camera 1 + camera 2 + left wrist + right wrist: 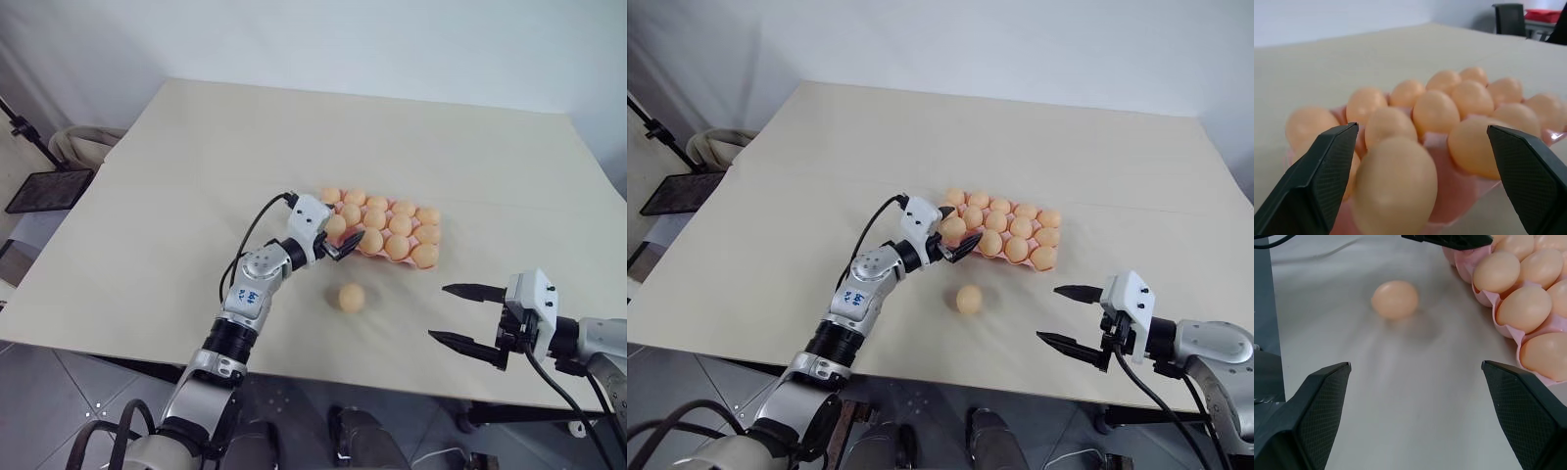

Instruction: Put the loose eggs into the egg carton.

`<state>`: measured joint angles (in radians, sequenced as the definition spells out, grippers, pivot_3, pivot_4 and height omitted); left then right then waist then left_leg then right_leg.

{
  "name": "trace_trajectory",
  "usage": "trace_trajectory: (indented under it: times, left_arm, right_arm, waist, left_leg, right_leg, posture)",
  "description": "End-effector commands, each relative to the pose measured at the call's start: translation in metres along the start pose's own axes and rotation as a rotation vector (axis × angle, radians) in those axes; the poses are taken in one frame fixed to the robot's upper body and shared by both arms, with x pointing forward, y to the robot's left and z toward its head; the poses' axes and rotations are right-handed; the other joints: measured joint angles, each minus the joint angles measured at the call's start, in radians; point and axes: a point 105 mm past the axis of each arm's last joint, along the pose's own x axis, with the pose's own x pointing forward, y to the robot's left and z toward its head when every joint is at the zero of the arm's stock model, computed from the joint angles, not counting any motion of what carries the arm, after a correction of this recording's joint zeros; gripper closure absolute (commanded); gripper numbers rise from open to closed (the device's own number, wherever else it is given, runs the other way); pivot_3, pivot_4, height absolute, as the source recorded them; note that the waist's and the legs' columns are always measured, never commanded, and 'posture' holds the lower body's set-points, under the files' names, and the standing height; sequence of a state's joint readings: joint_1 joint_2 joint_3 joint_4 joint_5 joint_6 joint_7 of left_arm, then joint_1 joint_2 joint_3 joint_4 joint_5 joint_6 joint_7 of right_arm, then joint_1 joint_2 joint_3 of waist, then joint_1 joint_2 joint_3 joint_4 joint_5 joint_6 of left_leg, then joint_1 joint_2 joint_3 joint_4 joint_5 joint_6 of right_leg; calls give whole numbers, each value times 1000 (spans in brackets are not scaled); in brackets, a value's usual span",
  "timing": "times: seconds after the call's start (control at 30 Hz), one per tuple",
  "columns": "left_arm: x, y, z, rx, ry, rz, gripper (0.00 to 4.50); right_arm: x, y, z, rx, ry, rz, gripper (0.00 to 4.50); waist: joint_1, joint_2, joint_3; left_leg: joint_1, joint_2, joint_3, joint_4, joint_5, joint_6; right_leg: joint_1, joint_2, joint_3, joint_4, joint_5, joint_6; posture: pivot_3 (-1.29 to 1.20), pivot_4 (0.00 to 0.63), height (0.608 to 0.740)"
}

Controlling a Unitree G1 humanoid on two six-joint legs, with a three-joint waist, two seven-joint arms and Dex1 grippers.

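the left claw (334,241) is hovering with fingers spread apart at the near corner of the pink egg carton (389,253), an egg (1396,186) sitting between them in a cup. it should be backing off straight, without nudging neighbours. just nearer than it, one loose egg (352,297) is lying on the beige table (196,176). the right claw (468,315) is waiting wide apart, empty. a white wall is standing beyond.

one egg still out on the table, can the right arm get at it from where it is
Probably yes: the loose egg lies on bare table ahead of the open right gripper, nothing between them.
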<state>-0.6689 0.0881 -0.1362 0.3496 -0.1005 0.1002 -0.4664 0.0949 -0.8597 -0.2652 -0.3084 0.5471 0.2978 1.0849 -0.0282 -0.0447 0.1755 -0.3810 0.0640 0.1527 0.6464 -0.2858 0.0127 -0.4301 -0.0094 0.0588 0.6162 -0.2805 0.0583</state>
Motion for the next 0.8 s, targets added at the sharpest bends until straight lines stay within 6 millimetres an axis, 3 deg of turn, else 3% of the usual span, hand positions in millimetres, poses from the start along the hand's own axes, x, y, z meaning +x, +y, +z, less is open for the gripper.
trace_trajectory:
  times: [0.03,0.27,0.37,0.57,0.67,0.8]
  left_arm:
    - [-15,-3,21,13,-51,-31,19]
    - [-34,10,7,24,17,57,19]
    - [-38,20,12,8,0,134,19]
    - [-58,46,3,-3,31,274,19]
    - [-57,46,-5,5,52,262,19]
    - [-36,36,-3,11,29,194,19]
  right_arm:
    - [-4,-3,8,-40,-16,-22,0]
    - [1,-5,8,-37,-20,-9,0]
    - [1,-6,9,-41,-20,-10,0]
    - [-1,-3,7,-37,-16,-11,0]
    - [0,-2,6,-32,-14,-1,0]
    - [3,-5,8,-38,-22,1,0]
  waist:
    - [0,0,0]
    - [1,0,0]
    - [1,0,0]
    - [-1,0,0]
    - [1,0,0]
    - [4,0,0]
  left_leg:
    - [0,0,0,0,0,0]
    - [3,0,0,2,1,0]
    - [3,-1,0,2,1,1]
    - [3,0,0,1,1,0]
    - [4,0,0,1,1,-1]
    - [4,-1,0,2,1,0]
  right_leg:
    - [0,0,0,0,0,0]
    - [2,-1,0,4,-1,-1]
    - [2,-1,0,4,0,0]
    - [2,0,0,4,-1,0]
    - [2,0,0,4,-1,-1]
    - [3,-1,0,5,-1,-1]
  posture:
    - [0,150,740]
    - [0,150,740]
    - [0,150,740]
    - [0,150,740]
    - [0,150,740]
    - [0,150,740]
